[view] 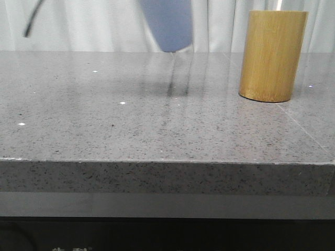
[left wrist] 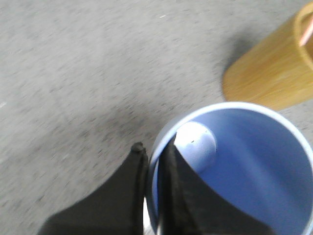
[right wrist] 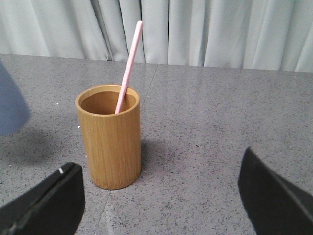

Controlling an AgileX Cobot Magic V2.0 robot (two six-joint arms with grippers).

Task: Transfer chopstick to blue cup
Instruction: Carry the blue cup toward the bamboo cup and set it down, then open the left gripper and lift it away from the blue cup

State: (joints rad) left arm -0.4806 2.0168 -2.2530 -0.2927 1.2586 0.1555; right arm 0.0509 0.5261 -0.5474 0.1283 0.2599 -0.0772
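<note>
The blue cup [view: 168, 23] hangs in the air above the table's far middle, its top cut off by the front view's edge. My left gripper [left wrist: 154, 152] is shut on the cup's rim, one finger inside and one outside; the cup [left wrist: 254, 171] is empty. It also shows blurred in the right wrist view [right wrist: 10, 105]. A pale pink chopstick [right wrist: 128, 66] stands slanted in the bamboo cup [right wrist: 110, 139], which rests on the table at the right [view: 272, 55]. Its pink tip shows in the left wrist view [left wrist: 307, 30]. My right gripper [right wrist: 161, 196] is open and empty, a short way from the bamboo cup.
The grey speckled stone table [view: 131, 120] has its front edge close to the front camera. White curtains [right wrist: 220, 32] hang behind the table. A dark cable [view: 32, 21] hangs at the upper left.
</note>
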